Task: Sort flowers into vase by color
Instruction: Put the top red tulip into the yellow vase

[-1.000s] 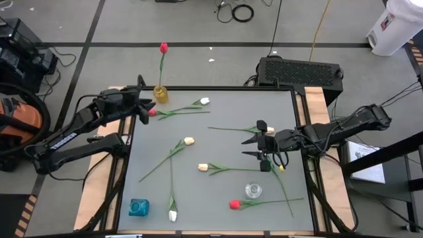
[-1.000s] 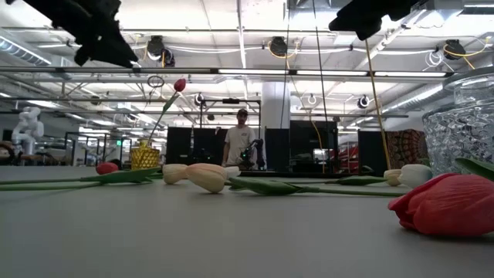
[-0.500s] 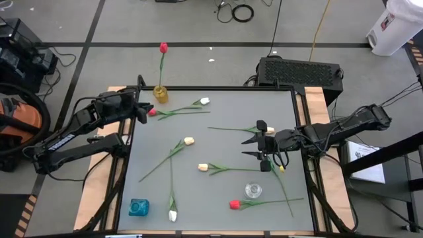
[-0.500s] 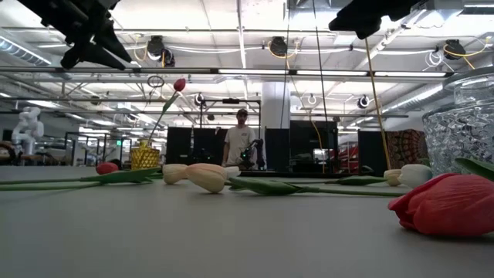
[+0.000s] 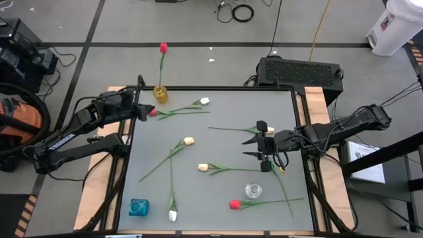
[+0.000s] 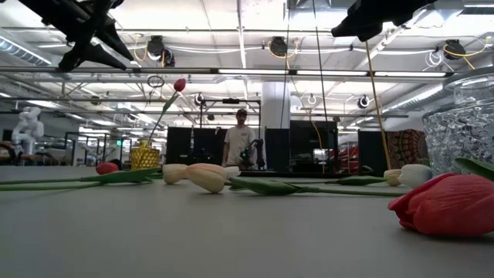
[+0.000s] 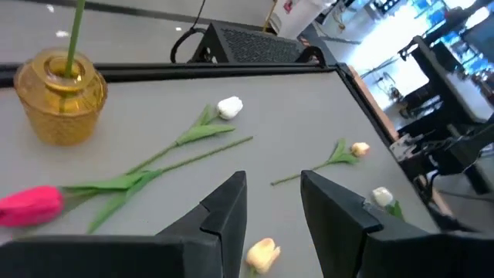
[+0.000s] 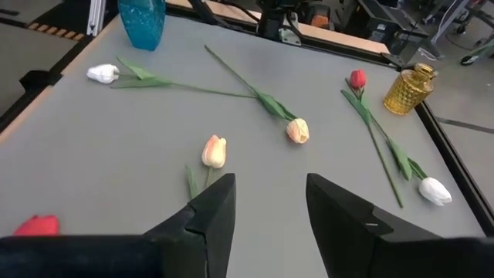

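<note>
Several tulips lie flat on the grey table [image 5: 218, 198]: a pink one [image 5: 152, 112] and a white one [image 5: 205, 101] at the far left, cream ones [image 5: 190, 141] [image 5: 203, 167] mid-table, a white one [image 5: 172, 215] and a red one [image 5: 234, 204] near the front. One red tulip [image 5: 163, 47] stands with its stem in the yellow vase [image 5: 160, 94]. My left gripper [image 5: 143, 111] hovers open above the pink tulip [image 7: 31, 207], holding nothing. My right gripper [image 5: 248, 147] hovers open right of centre, above a cream tulip [image 8: 215, 151].
A blue vase [image 5: 138, 207] stands at the near left and a clear glass vase [image 5: 253, 191] at the near right, close under my right arm. A person stands in the room beyond the table [image 6: 241, 143]. Bare table lies between the scattered stems.
My left gripper has rolled about its own pointing line while staying over the table's far left corner. The flowers and my right arm have kept still.
</note>
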### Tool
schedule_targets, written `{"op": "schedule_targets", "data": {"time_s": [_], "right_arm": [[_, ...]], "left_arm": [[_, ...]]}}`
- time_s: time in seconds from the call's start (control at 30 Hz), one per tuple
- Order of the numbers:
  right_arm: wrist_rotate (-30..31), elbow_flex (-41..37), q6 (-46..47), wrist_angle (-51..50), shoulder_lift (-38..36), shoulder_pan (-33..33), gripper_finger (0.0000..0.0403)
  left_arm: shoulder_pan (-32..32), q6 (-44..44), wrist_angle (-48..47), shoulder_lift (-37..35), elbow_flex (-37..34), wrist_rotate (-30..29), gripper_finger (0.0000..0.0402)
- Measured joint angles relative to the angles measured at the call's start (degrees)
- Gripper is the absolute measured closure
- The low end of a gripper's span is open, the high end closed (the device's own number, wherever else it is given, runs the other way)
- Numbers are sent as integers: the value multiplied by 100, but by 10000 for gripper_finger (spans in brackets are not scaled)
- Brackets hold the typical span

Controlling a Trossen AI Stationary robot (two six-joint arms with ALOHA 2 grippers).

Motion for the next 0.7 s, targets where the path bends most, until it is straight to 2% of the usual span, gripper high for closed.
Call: {"op": "schedule_targets", "data": {"time_s": [0.27,0.47,0.7], "right_arm": [[2,0,-59,6,0,1,252],[2,0,16,29,0,1,252],[2,0,231,107,0,0,252]], "left_arm": [[0,-341,15,106,2,-22,272],[0,-958,15,261,2,12,272],[0,-1038,11,417,2,190,272]]}}
